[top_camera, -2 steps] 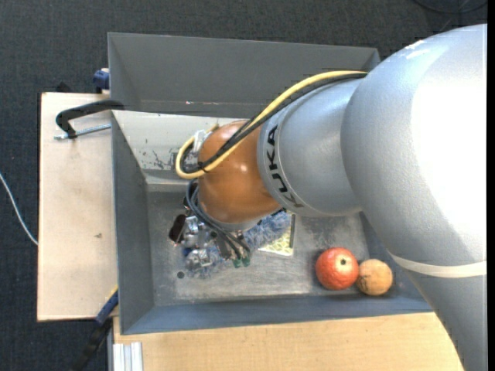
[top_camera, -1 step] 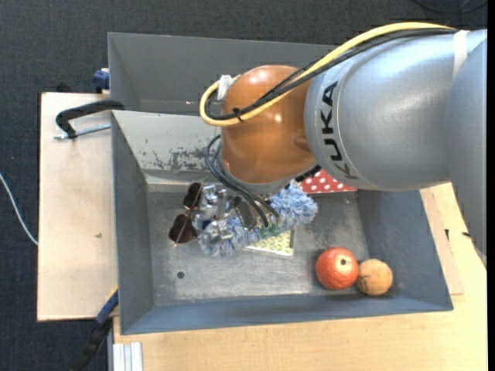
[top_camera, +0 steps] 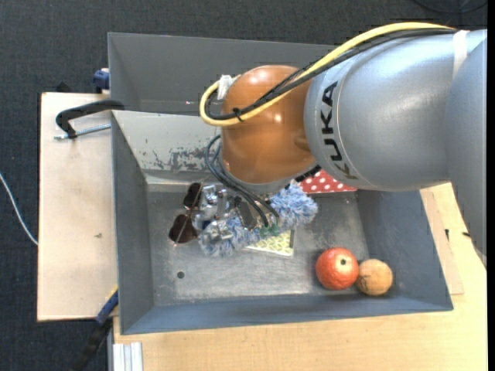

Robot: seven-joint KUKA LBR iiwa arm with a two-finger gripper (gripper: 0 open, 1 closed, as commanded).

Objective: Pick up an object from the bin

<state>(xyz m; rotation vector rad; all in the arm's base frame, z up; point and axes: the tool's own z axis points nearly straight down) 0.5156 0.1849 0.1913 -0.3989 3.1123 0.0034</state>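
We look down into a grey metal bin (top_camera: 131, 230). The arm (top_camera: 402, 99) reaches in from the right, with an orange cover (top_camera: 263, 126) at its wrist and a yellow cable (top_camera: 204, 105) looped across it. The hand (top_camera: 220, 211) sits low in a small heap at the middle of the bin floor. Dark brown sunglasses (top_camera: 184, 221) lie just beside it on the left. A blue fuzzy cloth (top_camera: 296, 205) spreads to its right, above a green patterned card (top_camera: 277, 243). We cannot tell how far open the hand is, or whether it has hold of anything. Near the front right, a red apple (top_camera: 337, 269) touches a brown ball (top_camera: 375, 277).
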